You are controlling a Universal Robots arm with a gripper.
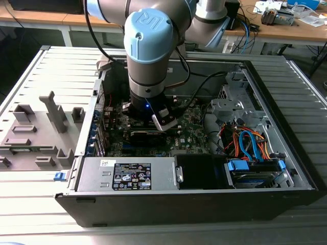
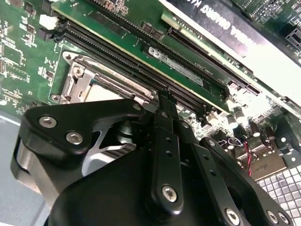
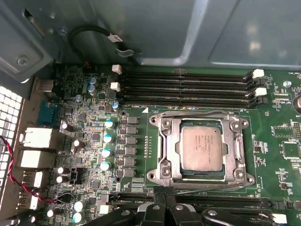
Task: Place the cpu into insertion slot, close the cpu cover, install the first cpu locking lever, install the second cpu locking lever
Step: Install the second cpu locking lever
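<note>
CPU seated, cover down over it — gripper parked just beside the socket.

The cpu (image 3: 202, 148) lies flat in the insertion slot (image 3: 175, 178) with the cpu cover (image 3: 235, 147) framing its edges in the first wrist view; thin wire levers run along two sides of the frame, latched or not I can't tell. Chip looks light, stiff and slick-topped, with fragile contacts underneath — take it by the edges only; levers are springy wire, push at the free end. Gripper (image 2: 164, 96) fingers look drawn together with nothing between them. In the second wrist view its body hides most of the socket; in the exterior view the arm blocks it.
</note>
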